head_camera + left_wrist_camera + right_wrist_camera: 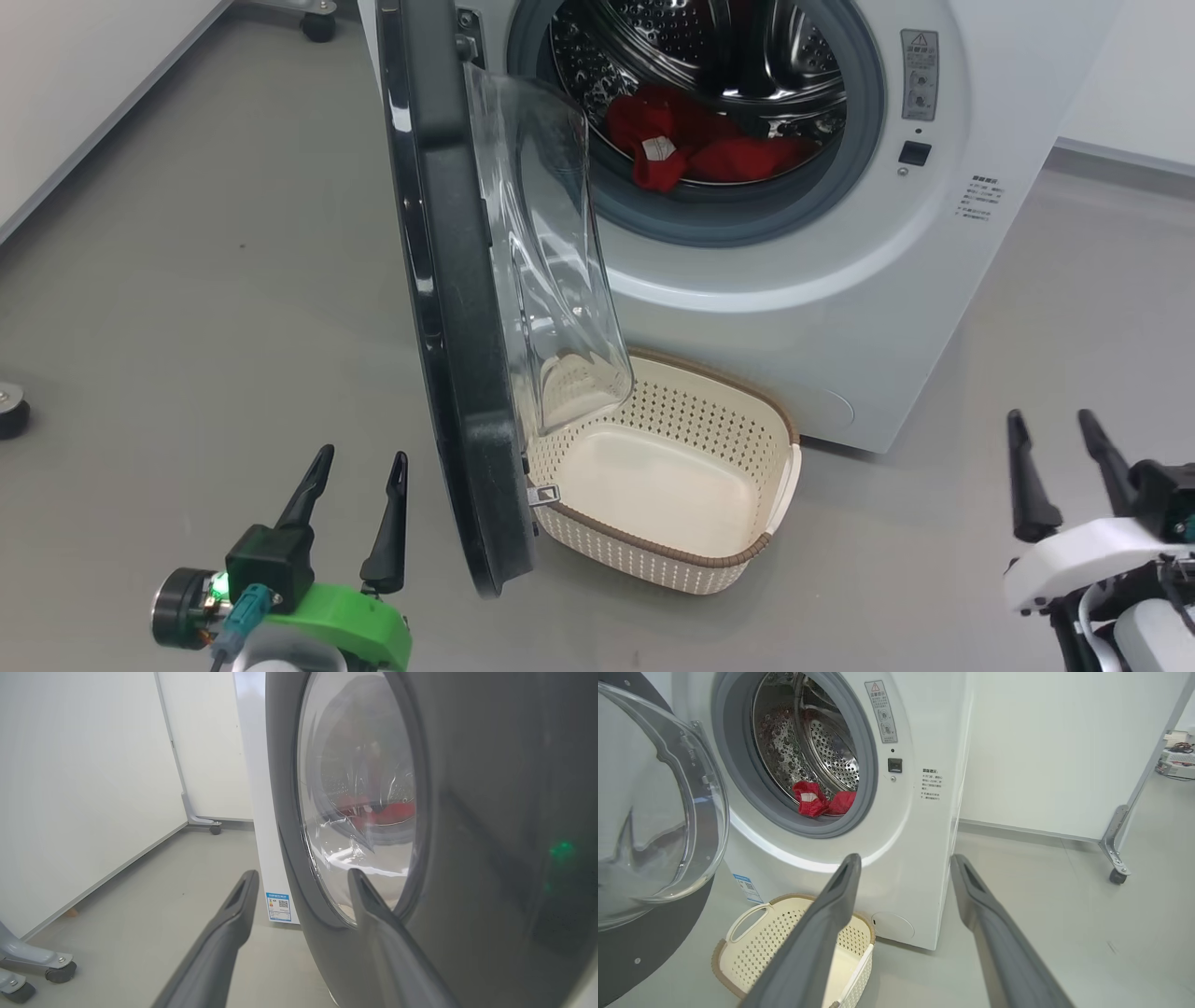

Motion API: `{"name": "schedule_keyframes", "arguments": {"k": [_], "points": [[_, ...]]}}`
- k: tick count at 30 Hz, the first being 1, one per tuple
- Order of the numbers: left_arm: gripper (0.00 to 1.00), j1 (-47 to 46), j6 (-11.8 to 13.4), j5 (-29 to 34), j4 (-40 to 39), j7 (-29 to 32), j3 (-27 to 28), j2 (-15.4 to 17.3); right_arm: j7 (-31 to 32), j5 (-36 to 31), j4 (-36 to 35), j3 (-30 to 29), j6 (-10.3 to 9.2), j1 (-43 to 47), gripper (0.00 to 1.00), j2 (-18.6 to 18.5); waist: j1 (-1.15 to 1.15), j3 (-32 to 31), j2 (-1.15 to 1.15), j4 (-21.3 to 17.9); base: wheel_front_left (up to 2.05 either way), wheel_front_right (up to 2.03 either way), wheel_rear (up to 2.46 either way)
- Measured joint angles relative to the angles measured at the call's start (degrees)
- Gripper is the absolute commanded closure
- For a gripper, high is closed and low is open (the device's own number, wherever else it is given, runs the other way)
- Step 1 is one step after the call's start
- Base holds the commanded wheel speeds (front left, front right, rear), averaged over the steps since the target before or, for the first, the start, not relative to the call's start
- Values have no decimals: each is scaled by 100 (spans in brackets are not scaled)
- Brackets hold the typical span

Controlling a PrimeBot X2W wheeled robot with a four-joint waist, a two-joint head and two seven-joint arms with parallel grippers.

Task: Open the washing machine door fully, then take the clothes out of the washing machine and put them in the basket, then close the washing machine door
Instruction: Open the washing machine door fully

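Note:
The white washing machine (775, 308) stands with its glossy black door (448, 308) swung out edge-on toward me, its clear glass bowl (551, 261) bulging right. Red clothes (700, 149) lie low in the steel drum (817, 742), also seen as red clothes (822, 802). The cream basket (747, 551) sits on the floor under the drum opening, partly behind the door. My left gripper (359, 462) is open, just left of the door's lower edge, holding nothing. My right gripper (1055, 425) is open at the lower right, apart from everything. The door's outer face (467, 858) is close before my left fingers.
Grey floor (187, 280) spreads to the left and right of the washer. A white wall panel (75, 84) runs along the left, with castor feet (317, 23) at the back. A wheeled frame leg (1115, 858) stands right of the machine. A dark castor (11, 411) sits at the far left.

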Motion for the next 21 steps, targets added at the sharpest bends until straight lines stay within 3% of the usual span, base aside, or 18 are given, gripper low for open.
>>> {"name": "schedule_keyframes", "arguments": {"k": [21], "points": [[0, 2, -25, 80, 58, 0, 55, 0, 44, -1060, -565, -172, -15, 826, 0, 1104, 0, -49, 0, -58, 0, 0, 0]]}}
